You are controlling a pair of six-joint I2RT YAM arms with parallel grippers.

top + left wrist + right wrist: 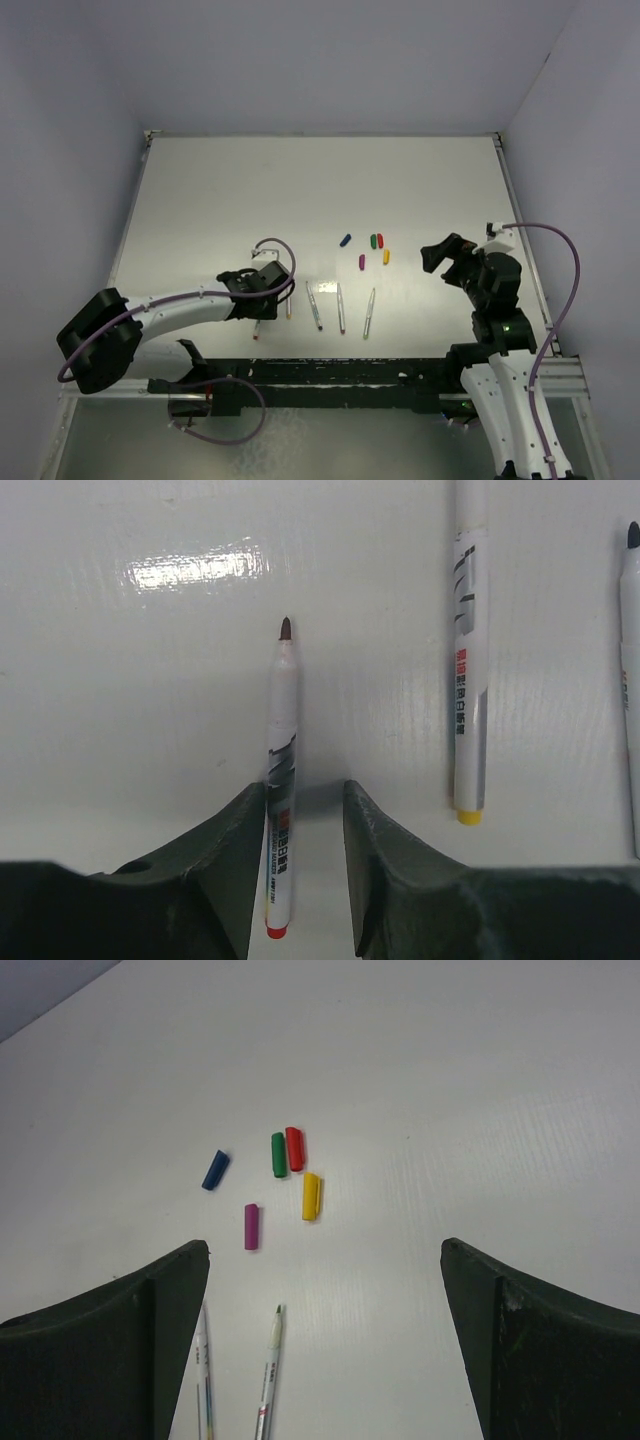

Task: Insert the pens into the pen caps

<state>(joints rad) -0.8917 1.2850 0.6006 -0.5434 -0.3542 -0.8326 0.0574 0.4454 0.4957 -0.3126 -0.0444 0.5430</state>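
Red-ended pen [281, 730] lies between narrowly parted fingers [215, 870] of the left hand [302, 790], pickup looks underway, needing a squeeze and lift, while the right hand [325, 1245] hangs wide near the pen caps [279, 1154].

Bright overhead light, mild tabletop [190, 568] glare

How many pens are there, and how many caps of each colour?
Pens: 5
Red cap: 1
Green cap: 1
Blue cap: 1
Yellow cap: 1
Purple cap: 1
Total: 10
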